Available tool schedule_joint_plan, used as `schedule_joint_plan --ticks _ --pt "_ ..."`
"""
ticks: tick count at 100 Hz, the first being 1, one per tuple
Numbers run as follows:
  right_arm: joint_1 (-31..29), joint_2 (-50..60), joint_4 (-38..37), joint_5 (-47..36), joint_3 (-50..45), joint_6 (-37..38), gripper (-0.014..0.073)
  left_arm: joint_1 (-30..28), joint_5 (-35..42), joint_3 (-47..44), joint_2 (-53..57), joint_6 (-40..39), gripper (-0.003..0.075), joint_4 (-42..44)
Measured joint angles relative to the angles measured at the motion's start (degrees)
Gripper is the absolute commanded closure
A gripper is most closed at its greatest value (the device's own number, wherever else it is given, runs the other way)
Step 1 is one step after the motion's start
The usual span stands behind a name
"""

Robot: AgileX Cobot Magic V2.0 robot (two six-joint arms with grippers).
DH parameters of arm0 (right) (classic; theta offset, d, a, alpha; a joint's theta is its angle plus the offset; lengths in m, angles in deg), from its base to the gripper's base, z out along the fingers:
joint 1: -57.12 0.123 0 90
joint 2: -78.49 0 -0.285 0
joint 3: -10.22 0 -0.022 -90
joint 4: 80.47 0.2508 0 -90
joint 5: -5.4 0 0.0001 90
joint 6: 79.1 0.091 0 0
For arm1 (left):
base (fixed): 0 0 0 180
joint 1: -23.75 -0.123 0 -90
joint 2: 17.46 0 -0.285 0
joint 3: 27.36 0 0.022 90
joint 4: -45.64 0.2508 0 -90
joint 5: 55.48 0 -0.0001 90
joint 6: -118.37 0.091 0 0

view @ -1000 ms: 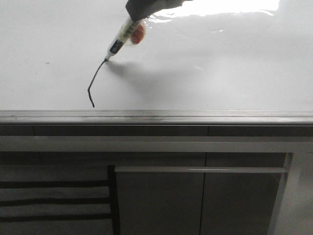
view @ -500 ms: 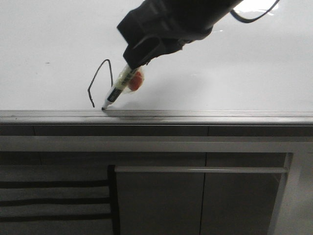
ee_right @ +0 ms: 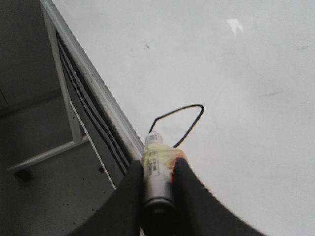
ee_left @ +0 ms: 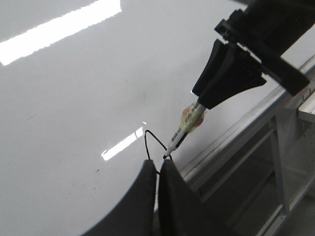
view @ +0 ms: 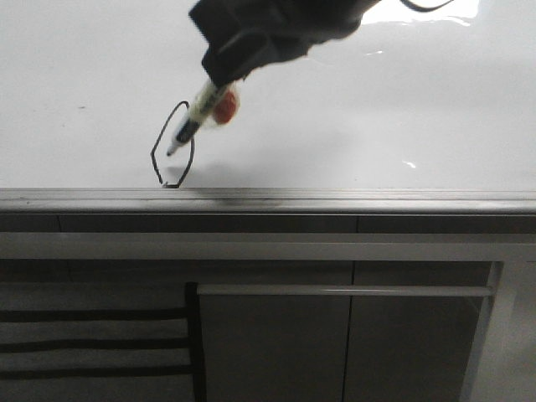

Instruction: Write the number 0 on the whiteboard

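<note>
The whiteboard (view: 377, 109) is a glossy white panel with glare at the top and a grey rail (view: 335, 199) along its lower edge. The number 0 (view: 193, 151) is a thin black loop, pointed at the top, just above the rail at left. My right gripper (view: 219, 79) is shut on a marker (view: 197, 113) wrapped in yellow and red tape. The marker's tip sits over the inside of the loop. In the right wrist view the right gripper (ee_right: 157, 167) clamps the marker (ee_right: 156, 162) before the loop (ee_right: 177, 110). My left gripper (ee_left: 156, 164) is shut and empty, well back from the loop (ee_left: 153, 137).
Below the rail are grey cabinet panels (view: 276, 343) with a long horizontal handle bar (view: 343, 291). Dark slats (view: 92, 343) sit at the lower left. The whiteboard stretches wide to the right of the loop.
The marker drew the loop's top and right side down to the rail, joining the earlier left stroke. Its tip has now moved back up, inside the loop.
</note>
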Motion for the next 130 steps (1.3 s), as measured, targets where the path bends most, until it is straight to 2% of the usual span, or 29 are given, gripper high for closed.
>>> schedule_joint_plan --ticks 8,14,21,23,31,34,38,55,68,81,107,124,130 --pt "1.13 3.03 0.00 3.01 0.00 0.00 0.0663 0.00 1.09 0.00 0.00 0.00 0.0730 -0.36" --pt "1.82 5.05 -0.12 5.76 0.00 0.00 0.0663 0.00 1.20 0.00 0.00 0.00 0.0680 -1.17" --pt "2.72 6.59 -0.19 9.60 0.00 0.00 0.0663 0.00 1.20 0.00 -0.12 0.00 0.0552 -2.55" --pt "3.04 6.93 -0.19 10.72 0.00 0.00 0.0663 0.00 1.20 0.00 -0.21 0.00 0.0484 -2.97" --pt "3.98 7.38 -0.24 14.84 0.00 0.00 0.0663 0.74 1.34 0.00 -1.46 0.00 0.0307 -3.72" --pt "4.34 7.47 -0.33 15.94 0.00 0.00 0.0663 1.18 1.34 0.00 -2.19 0.00 0.0260 -3.83" --pt "4.91 7.47 -0.38 17.39 0.00 0.00 0.0663 2.01 1.34 0.00 -3.58 0.00 0.0241 -4.04" --pt "7.61 7.47 -0.77 19.52 0.00 0.00 0.0663 7.53 2.96 0.00 -11.77 0.00 0.0286 -3.78" --pt "9.05 7.47 -0.77 21.07 1.02 0.00 0.0663 11.66 7.37 0.00 -18.85 0.10 0.0357 -1.76" --pt "9.30 7.47 -0.80 21.80 2.61 0.00 0.0663 12.62 13.07 0.00 -24.59 0.10 0.0386 -1.13" --pt "9.30 7.47 -0.80 24.33 5.42 0.00 0.0663 12.62 17.80 0.10 -31.76 0.19 0.0398 0.31" --pt "9.30 7.47 -0.90 25.26 5.42 0.00 0.0663 12.62 20.01 0.19 -32.63 0.19 0.0517 0.31" --pt "9.30 7.47 -0.90 25.64 5.42 0.00 0.0663 12.62 20.01 0.19 -32.63 0.19 0.0601 0.31"
